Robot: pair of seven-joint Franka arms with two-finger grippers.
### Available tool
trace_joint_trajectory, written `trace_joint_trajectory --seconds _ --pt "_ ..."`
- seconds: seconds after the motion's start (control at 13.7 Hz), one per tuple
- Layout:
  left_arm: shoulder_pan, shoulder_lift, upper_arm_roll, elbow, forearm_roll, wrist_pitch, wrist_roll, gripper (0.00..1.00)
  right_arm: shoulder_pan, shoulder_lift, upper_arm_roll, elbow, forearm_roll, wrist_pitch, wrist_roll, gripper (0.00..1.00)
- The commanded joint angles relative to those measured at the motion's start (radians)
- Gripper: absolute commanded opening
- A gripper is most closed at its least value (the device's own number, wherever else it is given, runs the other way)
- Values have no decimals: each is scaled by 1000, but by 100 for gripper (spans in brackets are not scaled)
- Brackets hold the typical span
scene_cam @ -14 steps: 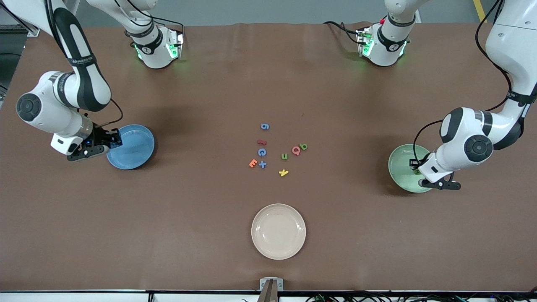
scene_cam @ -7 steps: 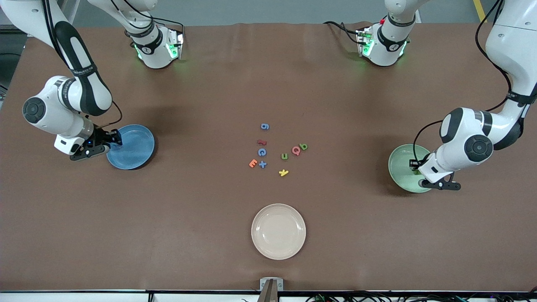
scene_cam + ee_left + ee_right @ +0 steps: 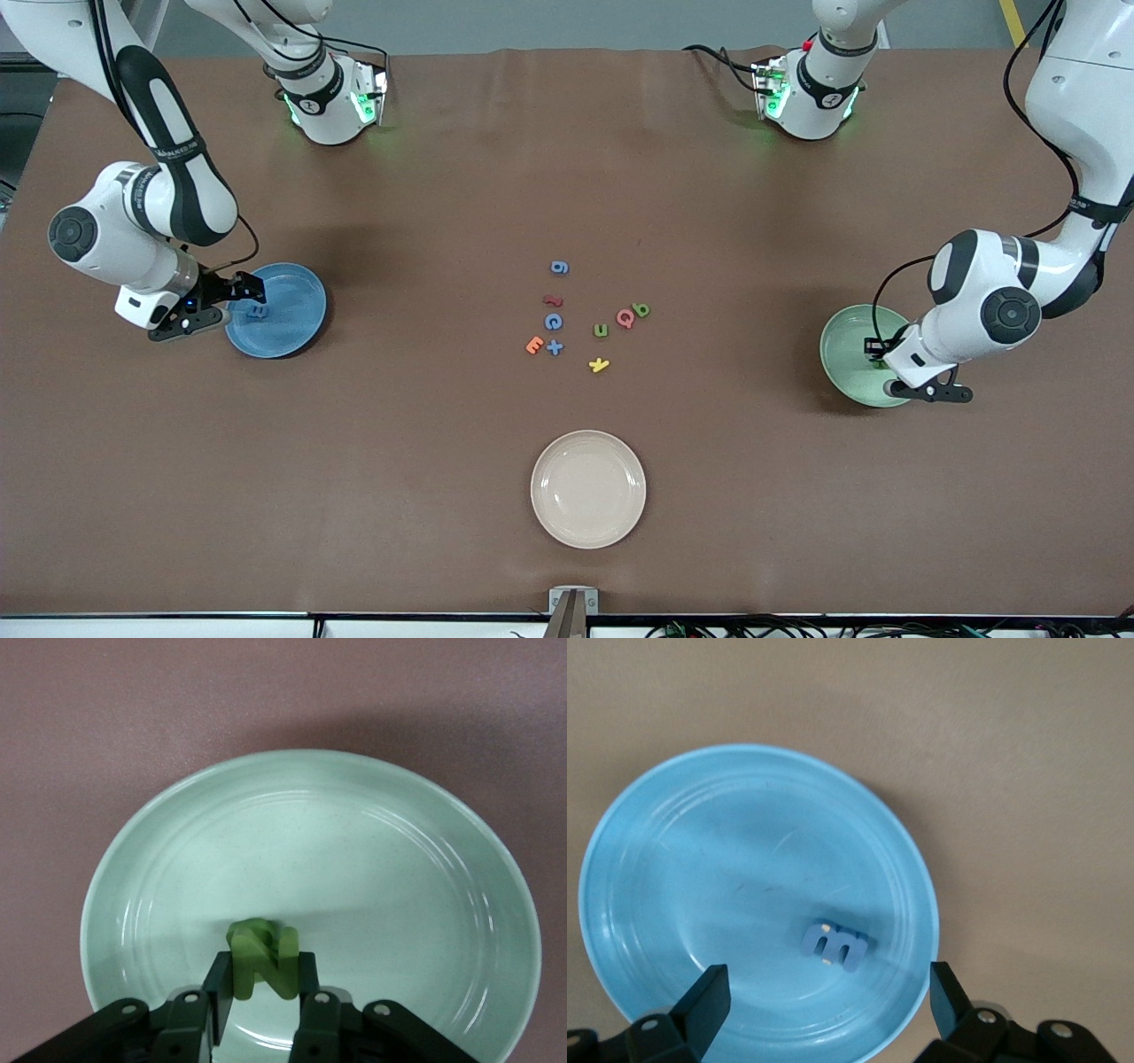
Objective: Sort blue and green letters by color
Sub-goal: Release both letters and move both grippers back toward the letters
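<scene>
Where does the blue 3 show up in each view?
Front view: the blue 3 lies in the blue plate, at the right arm's end of the table, under the open right hand.
Right wrist view: the blue 3 lies in that plate, between the hand's fingers.
Left wrist view: not in it.
Shared landmark: the blue plate.

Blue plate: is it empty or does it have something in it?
Not empty. The blue plate holds one blue 3, lying flat inside it.
</scene>
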Motion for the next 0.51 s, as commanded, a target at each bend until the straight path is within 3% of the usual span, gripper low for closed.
trace_joint_trajectory --seconds 0.0,0.15,0.29,0.44 --pt "21 10 -9 13 36 4 -9 20 -44 -9 13 35 -6 19 -32 100" --pt "22 10 -9 13 44 4 -9 27 -47 -5 13 95 -8 -12 -35 100" --pt "22 10 -9 13 44 4 -9 47 -52 -6 13 130 -8 -99 -17 93" --pt "21 10 -11 11 42 4 -20 51 -42 -8 14 206 -6 -264 56 93"
